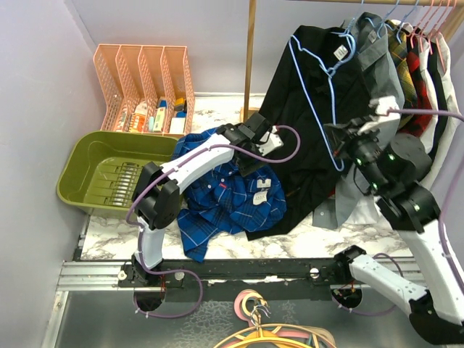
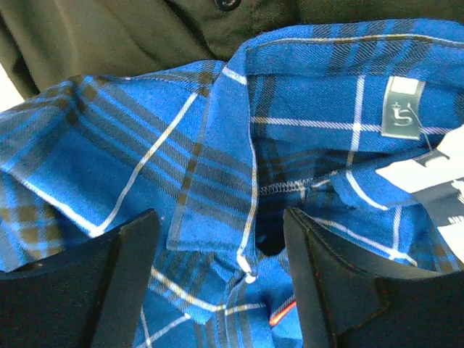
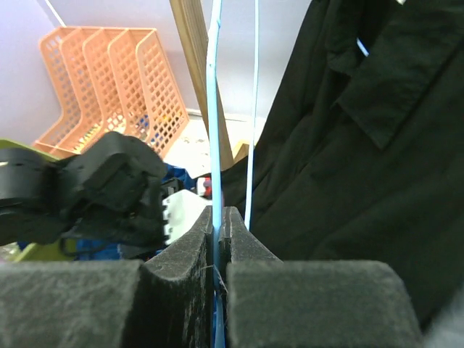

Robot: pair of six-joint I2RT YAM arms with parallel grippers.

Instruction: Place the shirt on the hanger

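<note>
Two fingers [image 3: 181, 279] on one hanger [image 3: 213, 109]

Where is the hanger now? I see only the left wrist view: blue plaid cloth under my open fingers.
Observer: The hanger is up at the right, in front of the hanging black shirt.
Operator: What holds it there?
Observer: The right gripper is shut on its wire.
Operator: Is the plaid shirt lifted?
Observer: No, the shirt lies crumpled on the table, apart from the hanger.
</note>
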